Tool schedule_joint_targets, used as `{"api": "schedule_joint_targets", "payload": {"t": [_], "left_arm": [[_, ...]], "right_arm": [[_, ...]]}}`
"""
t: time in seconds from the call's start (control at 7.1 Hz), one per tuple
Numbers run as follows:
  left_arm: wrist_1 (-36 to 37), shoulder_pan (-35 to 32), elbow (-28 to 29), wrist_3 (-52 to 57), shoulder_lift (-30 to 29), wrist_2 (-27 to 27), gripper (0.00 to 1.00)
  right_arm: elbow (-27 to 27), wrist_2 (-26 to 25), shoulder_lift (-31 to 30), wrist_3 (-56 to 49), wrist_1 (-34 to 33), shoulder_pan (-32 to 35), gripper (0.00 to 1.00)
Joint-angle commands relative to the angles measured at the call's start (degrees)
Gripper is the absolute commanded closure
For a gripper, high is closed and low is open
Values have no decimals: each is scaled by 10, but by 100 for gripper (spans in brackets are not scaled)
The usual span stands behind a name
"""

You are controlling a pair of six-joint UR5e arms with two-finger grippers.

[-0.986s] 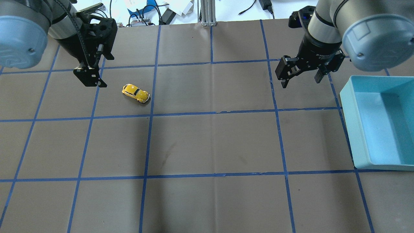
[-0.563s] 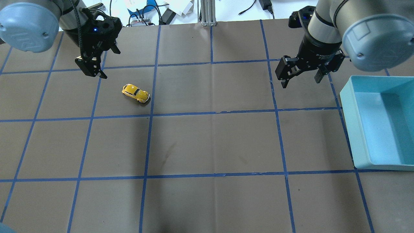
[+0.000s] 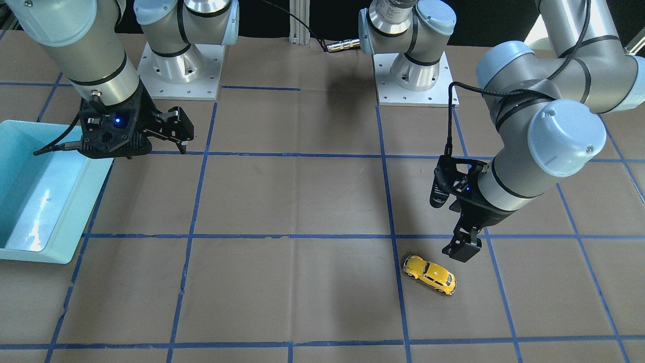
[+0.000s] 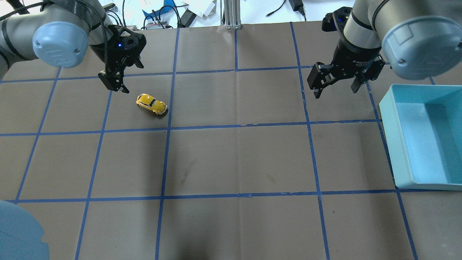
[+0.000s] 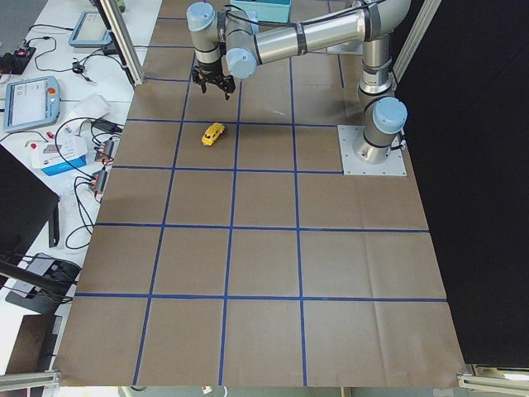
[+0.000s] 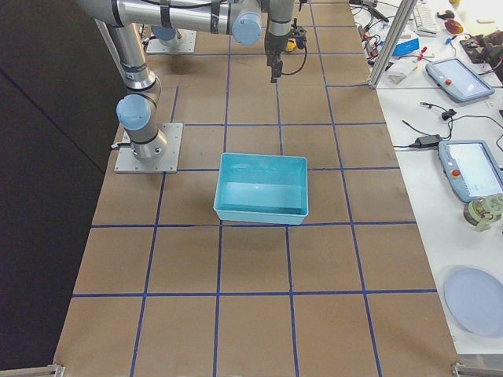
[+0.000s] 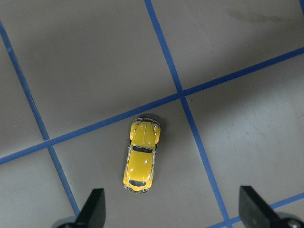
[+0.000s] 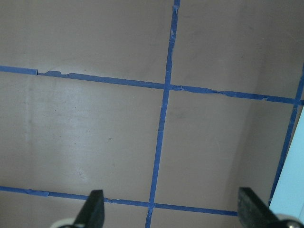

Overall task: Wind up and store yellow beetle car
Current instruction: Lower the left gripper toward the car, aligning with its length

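Brown tabletop [image 4: 238, 162] gridded in blue tape. Teal bin [image 4: 388, 122] at its right side. Right gripper [image 4: 335, 92] spread open, hanging near the bin. Left gripper [image 7: 172, 209] spread open above the yellow beetle car [image 4: 151, 104], clear of it. Upright on its wheels, left of centre.

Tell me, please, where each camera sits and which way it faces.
Front-facing: across the table, facing the bases; left gripper beside the yellow beetle car.
Overhead: behind the robot, looking down; right gripper, blue bin.
Exterior left: table's left end; left arm nearest.
Exterior right: right end; right arm nearest.
Left wrist: down on the car; fingertips.
Right wrist: down on taped table; fingertips.
Front-facing and overhead share the car.
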Motion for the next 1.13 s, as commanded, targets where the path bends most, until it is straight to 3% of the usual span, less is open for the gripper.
{"api": "schedule_joint_targets", "payload": {"t": [0.0,0.56,0.99], "left_arm": [[65,0,-25,0,-23,15,0],[189,0,-63,1,-73,14,0],[201,0,-83,18,-93,14,0]], "right_arm": [[0,0,0,1,0,0,0],[0,0,0,0,0,0,0],[-1,0,0,3,0,0,0]]}}
